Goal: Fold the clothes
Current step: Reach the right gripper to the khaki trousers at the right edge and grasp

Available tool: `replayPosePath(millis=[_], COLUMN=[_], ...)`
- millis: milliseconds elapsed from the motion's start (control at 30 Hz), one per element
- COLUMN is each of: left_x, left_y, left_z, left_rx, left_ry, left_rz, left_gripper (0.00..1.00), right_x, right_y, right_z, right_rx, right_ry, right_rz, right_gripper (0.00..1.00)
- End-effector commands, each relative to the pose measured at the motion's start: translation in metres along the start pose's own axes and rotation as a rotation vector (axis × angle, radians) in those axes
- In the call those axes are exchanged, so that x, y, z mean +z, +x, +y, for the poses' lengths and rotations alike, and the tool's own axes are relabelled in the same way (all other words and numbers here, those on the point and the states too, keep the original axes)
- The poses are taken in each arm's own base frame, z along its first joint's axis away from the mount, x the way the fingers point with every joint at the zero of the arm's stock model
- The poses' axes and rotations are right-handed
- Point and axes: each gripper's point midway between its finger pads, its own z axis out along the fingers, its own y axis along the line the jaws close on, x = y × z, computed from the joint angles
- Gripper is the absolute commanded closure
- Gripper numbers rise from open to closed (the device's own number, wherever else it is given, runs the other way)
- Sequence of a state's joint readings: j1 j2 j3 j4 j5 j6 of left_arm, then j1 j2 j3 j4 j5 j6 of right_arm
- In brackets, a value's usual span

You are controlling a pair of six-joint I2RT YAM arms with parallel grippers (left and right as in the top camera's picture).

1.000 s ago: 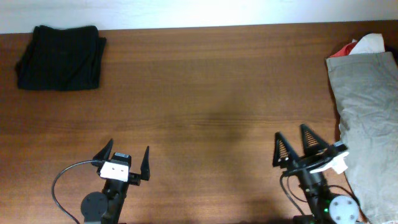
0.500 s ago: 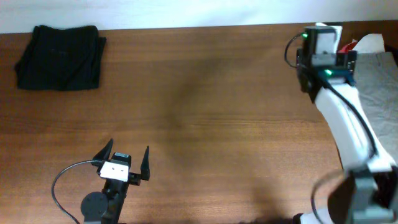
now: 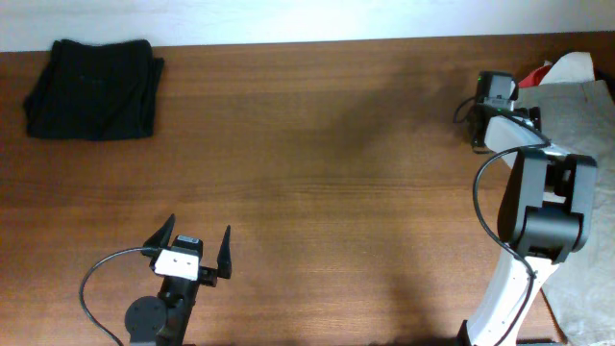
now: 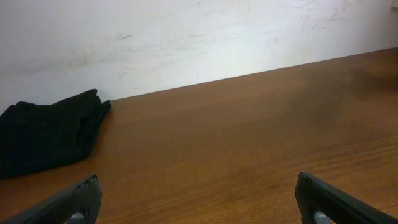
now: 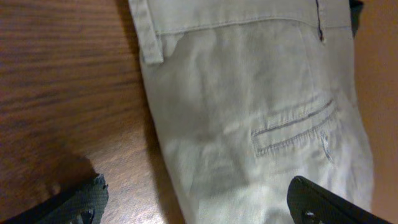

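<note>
Right gripper [image 5: 202,204] above the khaki trousers [image 5: 249,106] at the table's [image 3: 317,144] 3 o'clock edge.
Its jaws are spread wide over the waistband and back pocket; the left gripper [image 3: 196,240], at 7 o'clock, is spread too; a black garment [image 3: 91,86] lies at 10 o'clock.

Khaki trousers [image 5: 249,118] flat; black garment [image 3: 92,87] folded

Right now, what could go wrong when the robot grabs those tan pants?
The open right claw hangs above the tan trousers near the back pocket; it might pinch only the top layer, so they bunch up. The red garment and white garment lie right by the trousers, so a pull could drag them along.
</note>
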State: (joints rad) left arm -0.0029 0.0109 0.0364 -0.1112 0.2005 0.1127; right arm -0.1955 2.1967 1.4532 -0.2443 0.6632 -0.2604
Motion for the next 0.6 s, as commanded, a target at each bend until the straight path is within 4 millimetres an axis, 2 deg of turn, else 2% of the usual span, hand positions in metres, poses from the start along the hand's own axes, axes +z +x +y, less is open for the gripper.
replayPosePath(millis=[0,167,300,400,500,567], left_x=[0.0,0.0,0.0,0.0,0.0,0.0], left_y=[0.002,0.002,0.002,0.002,0.002,0.002], left_z=[0.003,0.003,0.003,0.003,0.003,0.003], left_rx=[0.012,0.012,0.012,0.012,0.012,0.012], left_ry=[-0.013,-0.013,-0.013,-0.013,-0.013,-0.013], left_rz=[0.004,0.004,0.004,0.004,0.004,0.004], left_gripper=[0.01,0.01,0.01,0.01,0.01,0.01], right_x=[0.014,0.021,0.04,0.045,0.047,0.047], right_y=[-0.005,-0.018,0.001,0.007,0.009,0.009], right_z=[0.005,-0.006,-0.003,-0.001,-0.005,-0.006], right_rx=[0.048,0.105,0.099,0.094,0.097,0.099], right_ry=[-0.106,-0.103,-0.102,-0.104,-0.089,-0.087], right_rz=[-0.029,-0.085,-0.033,-0.015,-0.008,-0.007], right_gripper=[0.04,0.0,0.01,0.02,0.13,0.17])
